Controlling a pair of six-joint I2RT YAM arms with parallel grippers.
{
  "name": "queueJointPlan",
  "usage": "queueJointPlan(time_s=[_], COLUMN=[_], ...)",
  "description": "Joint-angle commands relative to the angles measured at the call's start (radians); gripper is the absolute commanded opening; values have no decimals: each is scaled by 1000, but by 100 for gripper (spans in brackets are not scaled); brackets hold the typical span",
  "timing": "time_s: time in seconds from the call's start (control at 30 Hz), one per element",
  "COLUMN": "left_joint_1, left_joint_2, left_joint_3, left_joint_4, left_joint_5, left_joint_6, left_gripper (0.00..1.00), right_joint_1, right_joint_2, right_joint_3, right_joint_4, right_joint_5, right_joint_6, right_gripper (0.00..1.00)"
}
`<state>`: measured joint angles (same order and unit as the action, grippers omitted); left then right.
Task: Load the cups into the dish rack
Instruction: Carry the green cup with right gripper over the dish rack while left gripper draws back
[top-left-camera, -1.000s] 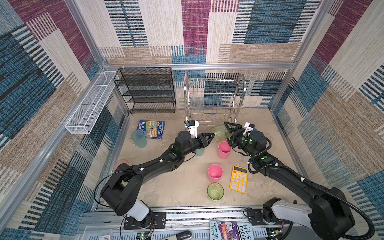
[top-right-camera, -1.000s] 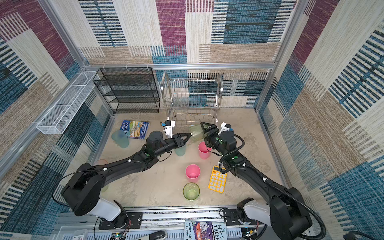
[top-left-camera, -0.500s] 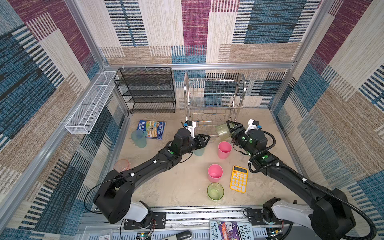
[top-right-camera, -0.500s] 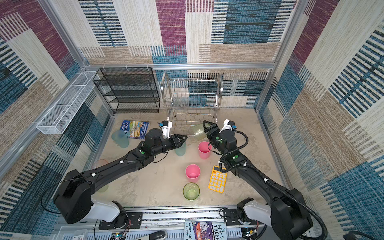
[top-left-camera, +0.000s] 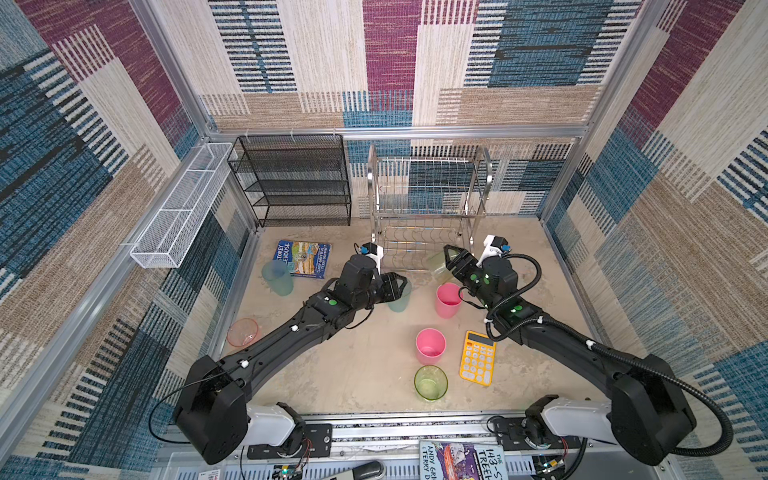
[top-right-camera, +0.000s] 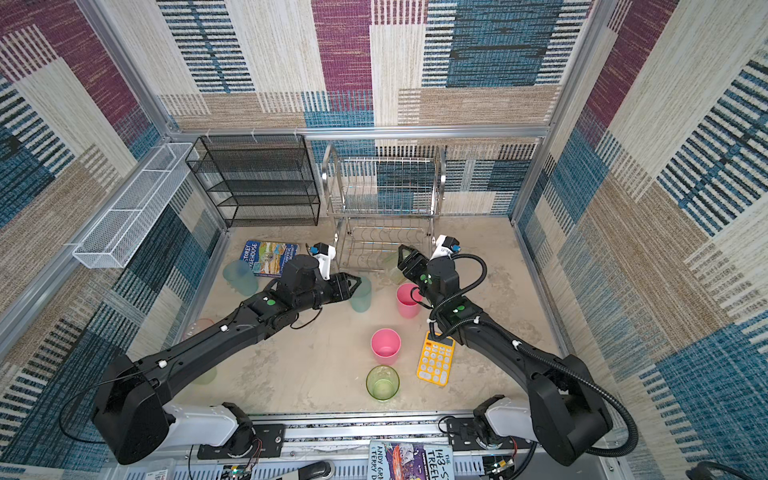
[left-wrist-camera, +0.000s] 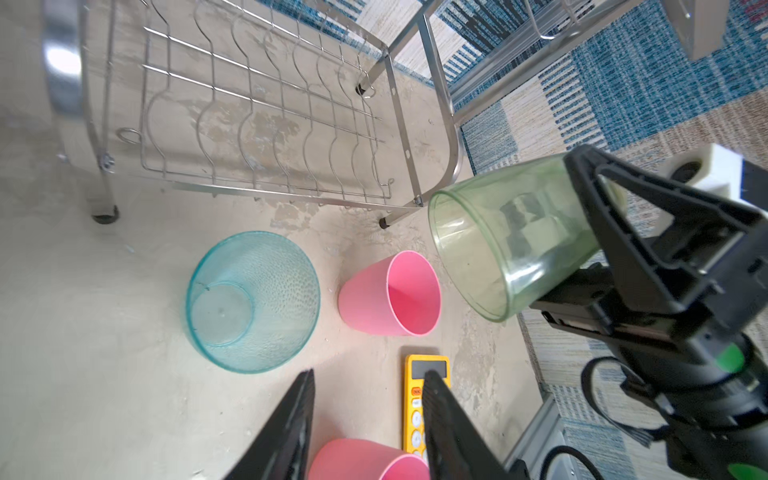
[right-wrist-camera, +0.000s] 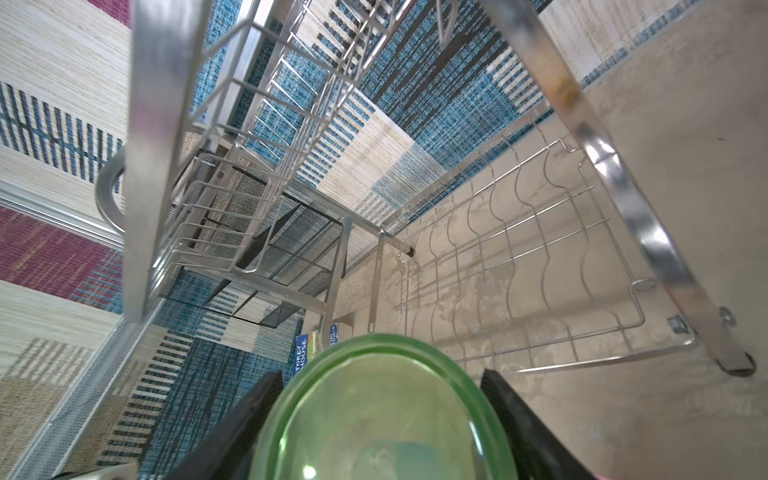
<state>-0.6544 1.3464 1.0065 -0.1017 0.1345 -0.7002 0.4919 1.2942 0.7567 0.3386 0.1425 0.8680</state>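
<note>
Right gripper (right-wrist-camera: 380, 386) pinches a green cup (left-wrist-camera: 511, 232); rack (right-wrist-camera: 648, 232) tier just ahead: ease it over the front wire, tip mouth-down. Left gripper (left-wrist-camera: 370, 374) spread, empty.

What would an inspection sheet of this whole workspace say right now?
Surface: beige table, blotchy.
Job's things: dish rack, both tiers bare; held green cup tipped toward its lower tier; standing on the table are the teal cup, far pink cup, near pink cup, second green cup, left teal cup and salmon cup.
Clutter: yellow calculator; book.
Grippers: left gripper open, empty, near the teal cup; right gripper shut on the held green cup.
Cables: black cables loop off both arms.
Surroundings: patterned walls; black mesh shelf; white mesh trough.
</note>
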Motion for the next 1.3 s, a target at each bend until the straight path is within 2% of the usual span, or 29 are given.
queueJointPlan(time_s=[0.0,0.43,0.87,1.07,1.27], left_joint_1=[5,57,97,107,139], left_joint_2=[-30,-139,-171,-207,-235], left_joint_3=[22,122,265,236,203], left_joint_4=[-113,-370,-590,-572,-545], left_joint_5=[-38,-89,-68,-78,-69], left_joint_6=[80,239,397,475,498], left_gripper=[46,45,43,43,43], right_joint_1=[8,18,19,17,18], right_joint_2=[35,200,380,453,538], right_joint_3=[19,73,141,175,246], right_joint_4=[77,233,330,379,380], right_joint_5=[43,78,121,145,171], right_joint_6=[-106,-358,-505,-540,-586], right_gripper=[60,61,61,61,61])
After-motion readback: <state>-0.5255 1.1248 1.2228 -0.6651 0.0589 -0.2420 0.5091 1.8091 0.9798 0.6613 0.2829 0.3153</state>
